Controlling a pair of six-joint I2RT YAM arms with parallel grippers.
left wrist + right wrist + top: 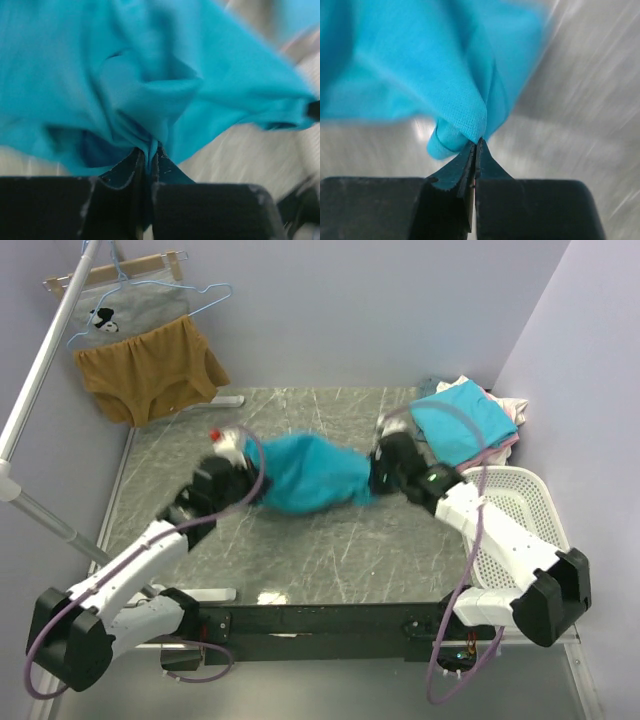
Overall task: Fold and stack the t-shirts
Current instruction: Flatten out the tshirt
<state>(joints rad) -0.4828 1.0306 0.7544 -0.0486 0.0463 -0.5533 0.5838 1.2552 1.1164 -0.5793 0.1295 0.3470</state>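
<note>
A teal t-shirt (312, 474) hangs bunched between my two grippers above the middle of the table. My left gripper (243, 464) is shut on its left end; in the left wrist view the cloth (150, 85) is pinched between the fingertips of the gripper (151, 150). My right gripper (381, 468) is shut on its right end; the right wrist view shows a fold of the shirt (445, 80) clamped in the gripper (477, 145). A lighter turquoise t-shirt (462, 420) lies on top of a pile with pink and white shirts (510, 410) at the back right.
A white mesh basket (520, 505) stands at the right edge. A mustard-brown garment (150, 370) and a grey printed garment (130, 312) hang on hangers at the back left, by a slanting metal pole (40, 370). The table (330, 560) is grey marbled.
</note>
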